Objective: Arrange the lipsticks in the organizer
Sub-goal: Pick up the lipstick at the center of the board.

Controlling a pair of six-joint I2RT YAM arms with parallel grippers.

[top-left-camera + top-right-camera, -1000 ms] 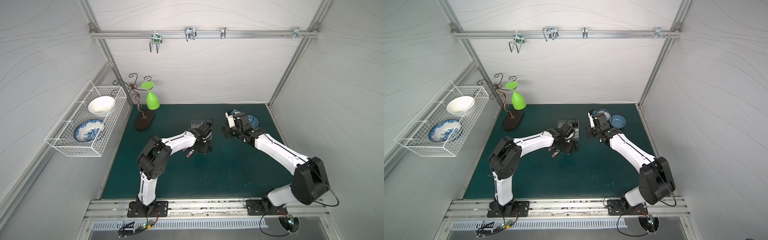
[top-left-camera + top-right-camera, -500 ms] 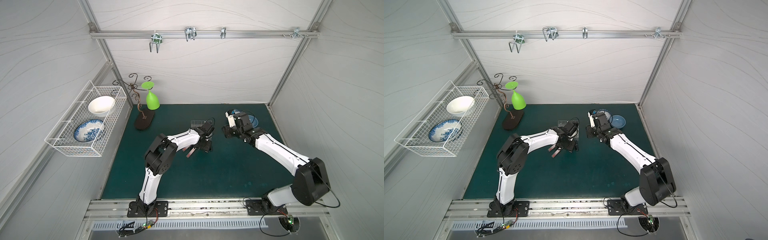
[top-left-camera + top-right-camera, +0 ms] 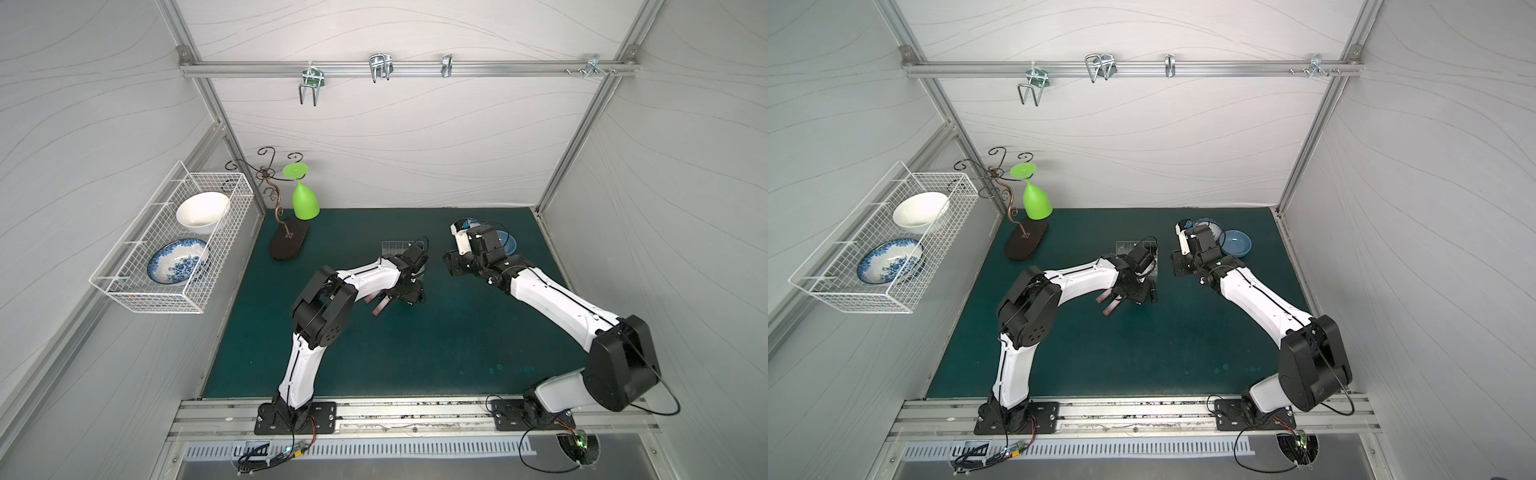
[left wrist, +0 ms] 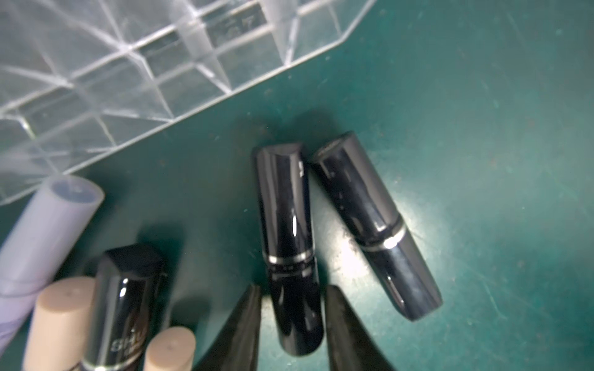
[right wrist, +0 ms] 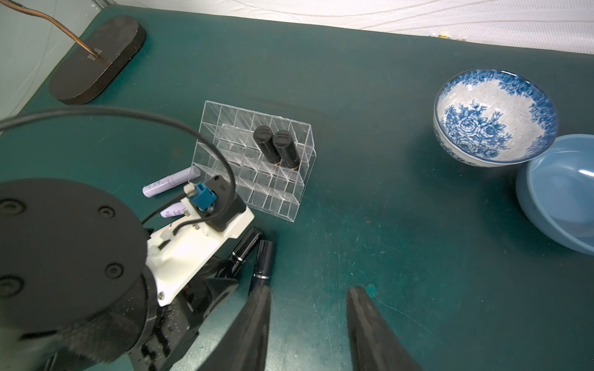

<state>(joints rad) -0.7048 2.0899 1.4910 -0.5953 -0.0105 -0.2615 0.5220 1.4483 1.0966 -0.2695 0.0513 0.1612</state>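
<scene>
The left gripper (image 4: 291,289) straddles a glossy black lipstick tube (image 4: 284,205) lying on the dark green mat (image 4: 482,160), just beside the clear acrylic grid organizer (image 4: 135,74) towards the mat's back edge. Whether the jaws already bite I cannot tell. The step calls for a square, firm pinch, a lift clear of the 2nd black tube (image 4: 369,221) alongside, then standing it upright over an empty cell; the right gripper (image 5: 308,292) hangs spread and empty.

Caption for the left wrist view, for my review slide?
Left gripper straddles a black lipstick lying on the green mat, a second black lipstick alongside, clear organizer just beyond.
</scene>
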